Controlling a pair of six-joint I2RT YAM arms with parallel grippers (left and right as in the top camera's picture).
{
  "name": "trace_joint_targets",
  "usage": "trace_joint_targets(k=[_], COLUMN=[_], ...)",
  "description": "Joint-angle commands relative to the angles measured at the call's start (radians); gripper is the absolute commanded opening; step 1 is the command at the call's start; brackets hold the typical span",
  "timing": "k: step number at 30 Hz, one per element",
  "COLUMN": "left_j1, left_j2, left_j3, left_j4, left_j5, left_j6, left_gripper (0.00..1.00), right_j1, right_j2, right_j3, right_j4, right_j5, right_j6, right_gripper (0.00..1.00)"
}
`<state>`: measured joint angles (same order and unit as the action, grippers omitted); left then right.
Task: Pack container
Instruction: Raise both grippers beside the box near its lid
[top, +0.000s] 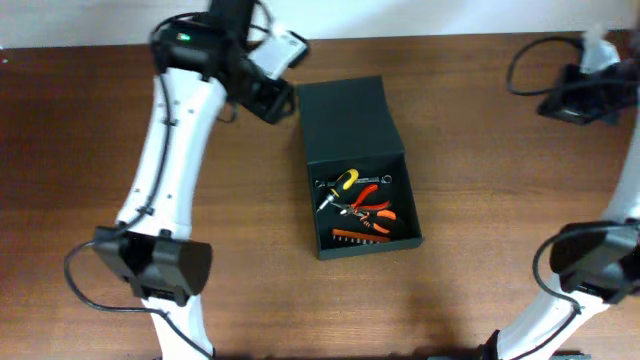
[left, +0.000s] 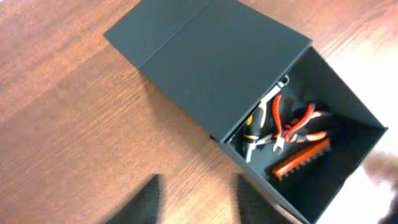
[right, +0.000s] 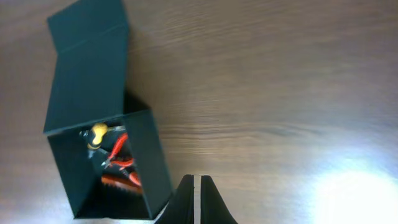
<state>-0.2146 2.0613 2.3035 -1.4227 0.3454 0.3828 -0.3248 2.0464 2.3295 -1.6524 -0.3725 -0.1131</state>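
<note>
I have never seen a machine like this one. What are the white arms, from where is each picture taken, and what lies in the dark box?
The white arms are two robot arms standing at a wooden table. One picture looks down from a fixed camera above. The other two come from small cameras on the wrists, so each shows its own fingers at the bottom edge.

On the table stands the container, a dark box with its flap lid open and lying back. Inside are small hand tools: one with a yellow handle, pliers with red-orange handles, and an orange toothed strip.

The left gripper is open and holds nothing. The right gripper is shut, fingers together, and also holds nothing. The dark shape and cable at the far right corner are the right gripper and its cable, held above the table.
</note>
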Motion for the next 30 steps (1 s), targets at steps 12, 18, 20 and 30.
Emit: trace_joint_targets(k=[12, 18, 20, 30], left_j1=[0.148, 0.148, 0.148, 0.147], left_j2=[0.129, 0.292, 0.351, 0.494], left_j3=[-0.149, -0.160, -0.160, -0.160], left_j4=[0.092, 0.147, 0.155, 0.169], left_j5=[0.338, 0.431, 0.455, 0.490], left_j6=[-0.031, -0.031, -0.031, -0.031], left_gripper=[0.02, 0.02, 0.02, 0.02], right_j1=[0.171, 0.184, 0.188, 0.189], right_j2=[0.359, 0.425, 0.435, 0.532], right_j3=[-0.003, -0.003, -0.003, -0.003], right_j4=[0.000, 0.021, 0.027, 0.058], right_j5=[-0.151, -0.190, -0.200, -0.288], right_j6=[-0.123, -0.164, -0.171, -0.171], right_gripper=[0.04, 0.04, 0.04, 0.04])
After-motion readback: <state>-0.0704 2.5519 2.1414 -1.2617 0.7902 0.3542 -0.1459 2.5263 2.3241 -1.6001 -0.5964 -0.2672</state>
